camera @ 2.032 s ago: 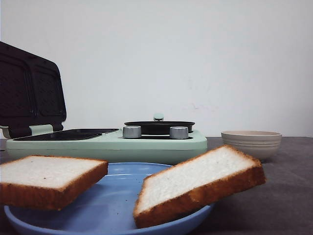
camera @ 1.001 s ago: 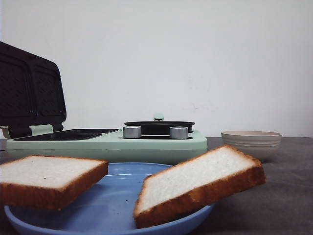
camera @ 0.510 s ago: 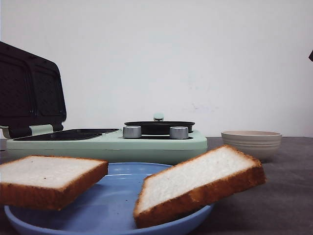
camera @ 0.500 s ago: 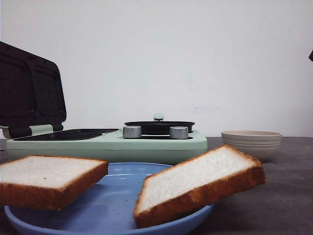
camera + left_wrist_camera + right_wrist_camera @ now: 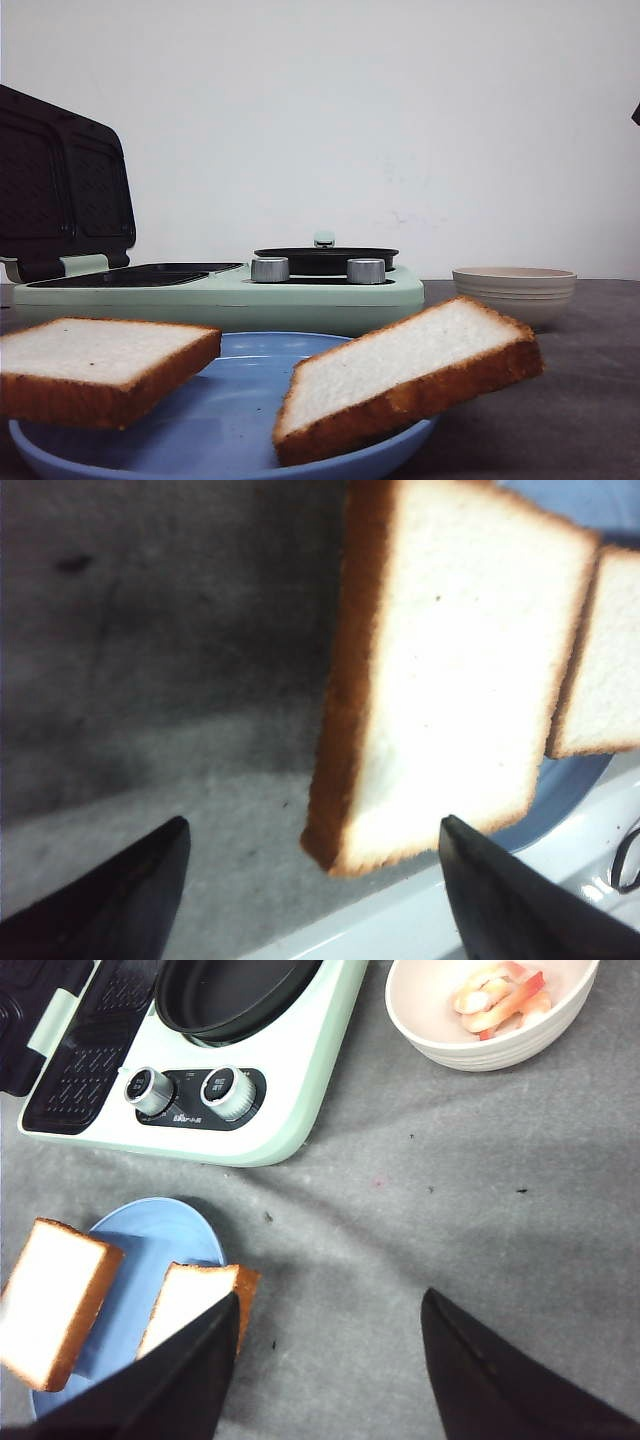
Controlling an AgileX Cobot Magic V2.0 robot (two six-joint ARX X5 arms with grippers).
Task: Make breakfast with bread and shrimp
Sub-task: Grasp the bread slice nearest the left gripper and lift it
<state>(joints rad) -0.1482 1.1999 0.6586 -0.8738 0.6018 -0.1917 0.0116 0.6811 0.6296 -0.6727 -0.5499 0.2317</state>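
Nothing on the table has shifted against the frames of two seconds and one second ago; the one change is a small dark corner of arm at the right edge of the front view, present since half a second ago and unmoved. Item: round blue plate (image 5: 230, 420), nearest the camera, carrying two thick square slices of white bread with golden-brown crust. Left slice (image 5: 95, 360) overhangs the plate's left rim; right slice (image 5: 405, 375) leans tilted, its upper corner past the right rim. Item: pale green breakfast appliance (image 5: 215, 295), just behind the plate, with dark ribbed lid (image 5: 65, 185) raised at left, round black pan (image 5: 325, 258) at right, two round silver knobs (image 5: 268, 269) on its front edge. Item: cream ribbed bowl (image 5: 490, 1005), right of the appliance and apart from it, holding the pinkish-red and pale shrimp (image 5: 500, 995). Open room: bare grey table (image 5: 480, 1210) between plate, appliance and bowl. Left gripper (image 5: 310, 880): dark fingers spread wide, holding nothing, above the overhanging slice's outer edge and the table beside it. Right gripper (image 5: 330, 1360): fingers likewise parted and empty, high over the bare cloth beside the plate's right rim.
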